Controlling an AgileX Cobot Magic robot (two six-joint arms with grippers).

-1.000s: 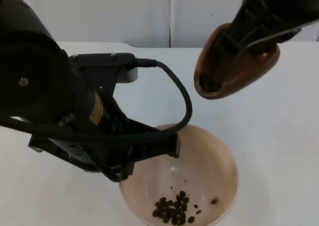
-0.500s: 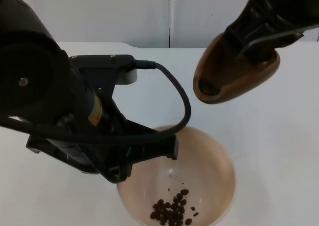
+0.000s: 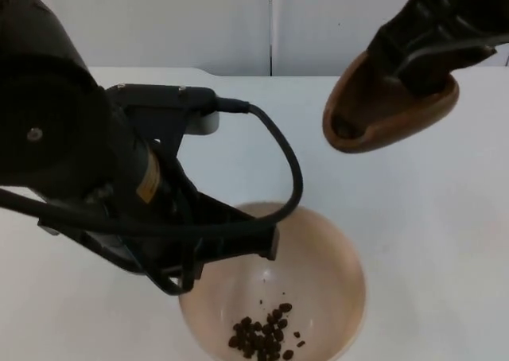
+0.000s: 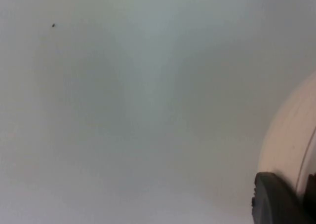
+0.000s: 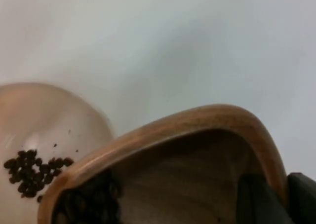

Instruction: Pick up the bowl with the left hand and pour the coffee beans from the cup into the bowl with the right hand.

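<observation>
Top view first: the left tool (image 3: 266,246) sits low over the white bench (image 3: 445,242), clamped onto the near-left rim of the pinkish bowl (image 3: 334,265), so the bowl is gripped by its edge. A little heap of coffee beans (image 3: 262,337) lies at the bottom of the bowl. Up by the partition wall (image 3: 199,19), the right tool (image 3: 421,59) has the brown wooden cup (image 3: 390,114) pinched by its rim and tipped, mouth facing up. The cup hangs well apart from the bowl, up and to the right of it.

Left wrist view: mostly bare bench, with one black fingertip (image 4: 276,202) pressed against the pale outer wall of the bowl (image 4: 291,145).

Right wrist view: the cup's (image 5: 197,155) wooden rim is right up close, with a dark clump of beans inside it near the lip. A black fingertip (image 5: 256,199) sits inside the cup wall, another outside, closed on it. Beyond the cup, the bowl (image 5: 54,115) shows the beans (image 5: 34,169) in it.
</observation>
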